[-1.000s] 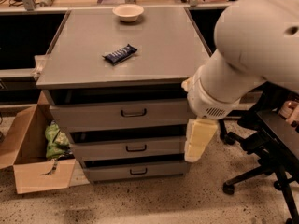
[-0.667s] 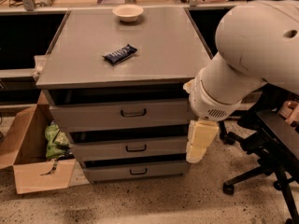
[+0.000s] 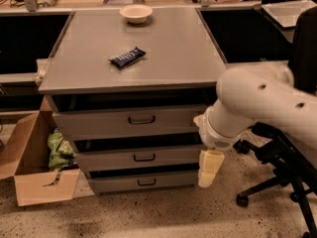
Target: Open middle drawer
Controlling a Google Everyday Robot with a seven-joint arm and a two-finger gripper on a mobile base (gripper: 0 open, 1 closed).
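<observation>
The grey cabinet [image 3: 133,78] has three drawers, all shut. The middle drawer [image 3: 109,158] is a wide, shallow grey front with a small dark loop handle [image 3: 144,157] at its centre. The taller top drawer [image 3: 99,123] is above it and the narrowest drawer [image 3: 114,182] below. My gripper [image 3: 210,167], cream-coloured and pointing down, hangs from the white arm [image 3: 257,108] in front of the cabinet's right edge. It is level with the middle and bottom drawers, to the right of the handle and not touching it.
A white bowl [image 3: 135,13] and a dark snack bar [image 3: 127,57] lie on the cabinet top. An open cardboard box [image 3: 29,175] with a green bag [image 3: 59,150] stands on the floor at the left. A black office chair [image 3: 290,177] stands at the right.
The arm has swung lower in the view and the gripper has dropped a little, from level with the middle drawer toward the bottom drawer. The drawers have not moved.
</observation>
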